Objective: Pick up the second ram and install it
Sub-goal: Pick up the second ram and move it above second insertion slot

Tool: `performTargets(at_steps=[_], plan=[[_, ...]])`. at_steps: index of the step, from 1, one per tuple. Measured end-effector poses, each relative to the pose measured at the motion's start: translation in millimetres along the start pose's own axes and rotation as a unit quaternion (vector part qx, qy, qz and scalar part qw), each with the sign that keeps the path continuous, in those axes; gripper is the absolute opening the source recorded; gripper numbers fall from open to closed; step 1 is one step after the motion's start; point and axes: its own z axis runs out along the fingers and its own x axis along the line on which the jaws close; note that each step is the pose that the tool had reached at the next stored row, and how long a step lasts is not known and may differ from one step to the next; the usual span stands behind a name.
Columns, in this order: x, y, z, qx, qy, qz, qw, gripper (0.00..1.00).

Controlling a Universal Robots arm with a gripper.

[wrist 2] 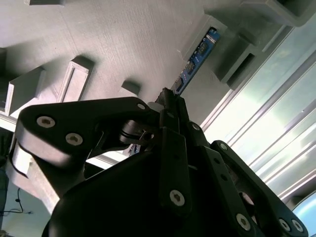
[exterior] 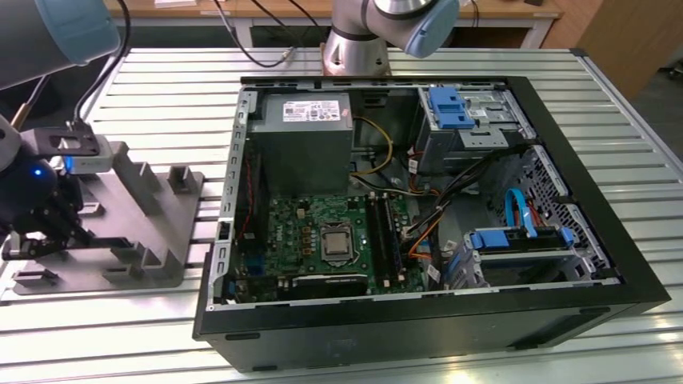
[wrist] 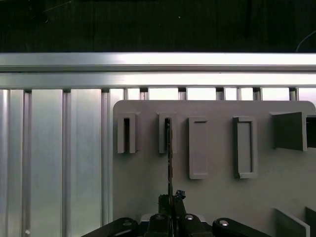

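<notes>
The second ram (wrist 2: 196, 57) is a slim blue-and-dark circuit stick, seen edge-on in the first wrist view (wrist: 169, 158). Its far end sits at a slotted holder (wrist: 165, 133) on the grey fixture plate (exterior: 144, 212). My gripper (wrist 2: 169, 96) is shut on the stick's near end, with the black fingers pressed on both faces (wrist: 171, 196). In the exterior view the gripper (exterior: 43, 236) hangs over the plate's left side, well to the left of the open computer case (exterior: 427, 208). The green motherboard (exterior: 320, 240) with its memory slots (exterior: 385, 232) lies inside that case.
The fixture plate carries several raised blocks and empty slotted holders (wrist: 245, 146). It rests on a ribbed aluminium table (exterior: 160, 72). The case holds a power supply (exterior: 309, 136), blue drive brackets (exterior: 453, 108) and loose cables (exterior: 459, 192). The arm's base (exterior: 357, 48) stands behind the case.
</notes>
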Motion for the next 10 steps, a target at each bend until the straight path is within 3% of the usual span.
performTargets(at_steps=[10], plan=[[-0.2, 0.2, -6.7, -0.0001, -0.0022, 0.000, 1.0000, 0.14]])
